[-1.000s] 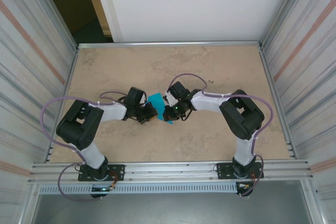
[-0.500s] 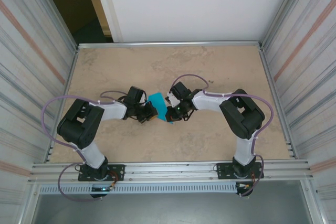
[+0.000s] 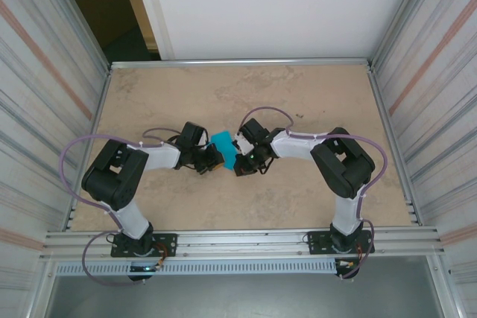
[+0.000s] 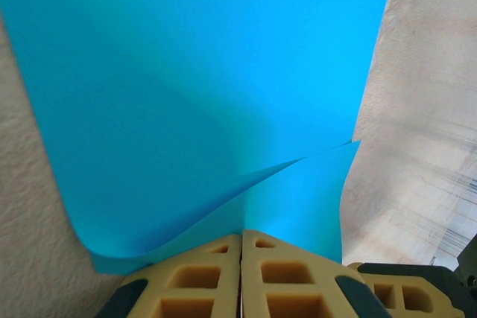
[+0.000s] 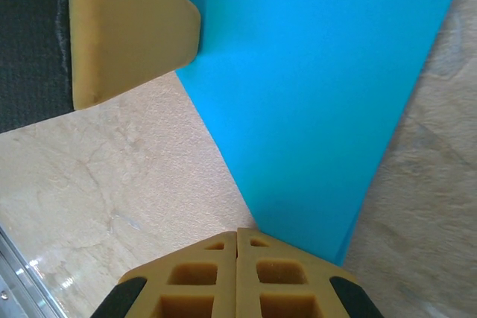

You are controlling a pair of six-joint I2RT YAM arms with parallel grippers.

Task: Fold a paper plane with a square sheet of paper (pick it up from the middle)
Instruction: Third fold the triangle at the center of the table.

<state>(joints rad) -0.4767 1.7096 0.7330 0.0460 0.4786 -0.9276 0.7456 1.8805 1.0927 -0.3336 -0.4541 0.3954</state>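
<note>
The square sheet of paper (image 3: 223, 146), bright turquoise, lies as a small folded shape on the table between my two grippers. My left gripper (image 3: 215, 160) is shut on its near edge. In the left wrist view one layer of the sheet (image 4: 201, 87) curls up from the closed left gripper (image 4: 241, 234). My right gripper (image 3: 240, 163) is shut over the paper's narrow tapered corner. In the right wrist view the paper (image 5: 313, 87) widens away from the right gripper (image 5: 237, 232). A finger of the left gripper (image 5: 127, 27) rests at its far edge. A paper plane as such is out of view.
The beige stone-patterned table (image 3: 298, 102) is bounded by a metal frame and ribbed side walls (image 3: 45, 72). A metal rail (image 3: 238, 242) runs along the near edge by the arm bases. Both arms' purple cables loop beside them.
My right gripper has slid a little toward the near edge of the table. The paper showing between them has grown narrower, and its lower tip has gone under the right gripper.
</note>
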